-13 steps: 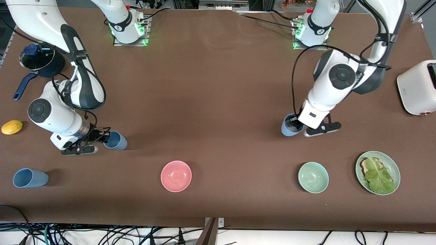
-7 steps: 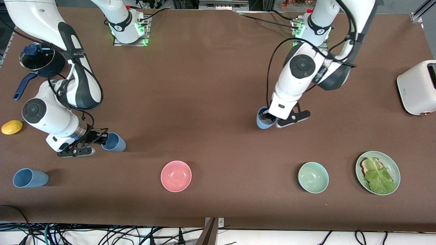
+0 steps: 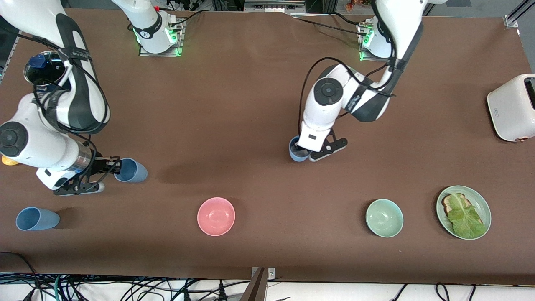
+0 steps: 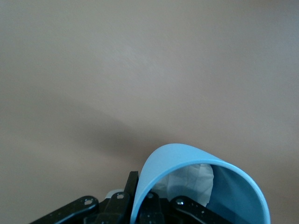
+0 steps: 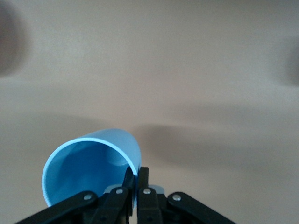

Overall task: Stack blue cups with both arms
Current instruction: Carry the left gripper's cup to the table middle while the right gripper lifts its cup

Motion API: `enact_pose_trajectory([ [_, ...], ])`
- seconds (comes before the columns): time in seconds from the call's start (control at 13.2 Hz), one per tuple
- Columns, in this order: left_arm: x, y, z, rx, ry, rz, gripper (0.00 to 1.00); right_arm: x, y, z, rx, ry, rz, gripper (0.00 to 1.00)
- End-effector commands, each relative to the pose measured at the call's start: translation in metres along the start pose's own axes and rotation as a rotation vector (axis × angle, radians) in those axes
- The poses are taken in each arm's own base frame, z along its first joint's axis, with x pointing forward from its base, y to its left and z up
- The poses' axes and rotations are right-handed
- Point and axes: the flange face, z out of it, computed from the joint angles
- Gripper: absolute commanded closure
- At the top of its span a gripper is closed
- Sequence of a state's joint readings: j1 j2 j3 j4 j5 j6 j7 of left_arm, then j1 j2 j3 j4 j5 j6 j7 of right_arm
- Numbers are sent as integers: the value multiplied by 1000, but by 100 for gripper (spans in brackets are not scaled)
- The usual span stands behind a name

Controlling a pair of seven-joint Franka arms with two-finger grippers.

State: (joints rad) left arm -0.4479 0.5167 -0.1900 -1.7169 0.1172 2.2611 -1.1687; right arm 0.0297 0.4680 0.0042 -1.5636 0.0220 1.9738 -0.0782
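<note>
Altogether three blue cups (image 3: 36,218): one on table, one pinched in each pincer; two bowls.

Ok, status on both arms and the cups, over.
Left gripper shut on blue cup, carried above mid-table. Right gripper shut on second cup. Third cup standing loose at left side. Pink bowl nearby, not blocking.

A pink bowl (image 3: 216,216), pale green bowl (image 3: 384,218), plate of lettuce toast (image 3: 463,212), toaster (image 3: 512,108), lidded pot (image 3: 42,69).
</note>
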Motion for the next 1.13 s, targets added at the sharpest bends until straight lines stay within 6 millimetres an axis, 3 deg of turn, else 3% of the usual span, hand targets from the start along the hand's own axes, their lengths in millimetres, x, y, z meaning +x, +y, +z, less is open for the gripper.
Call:
enact_pose_trajectory([
  [0.0,-10,40,23,-13,1,-41,100,1,-1,-47,-27,-32,-23,100],
  [0.3,-13,51,57,-13,-11,-40,100,-5,-17,-91,-43,-71,-11,100],
  [0.53,-14,54,75,-39,-9,-38,100,-8,-50,-106,-43,-52,-10,100],
  [0.68,-15,54,77,-40,-12,-42,100,-11,-64,-111,-41,-54,9,100],
  [0.76,-12,54,74,-45,-13,-51,94,-13,-73,-111,-42,-61,19,100],
  [0.91,-11,56,69,-54,-10,-69,46,-15,-86,-115,-44,-55,28,100],
  [1.06,-8,62,58,-74,-2,-136,13,-15,-94,-116,-42,-53,27,100],
])
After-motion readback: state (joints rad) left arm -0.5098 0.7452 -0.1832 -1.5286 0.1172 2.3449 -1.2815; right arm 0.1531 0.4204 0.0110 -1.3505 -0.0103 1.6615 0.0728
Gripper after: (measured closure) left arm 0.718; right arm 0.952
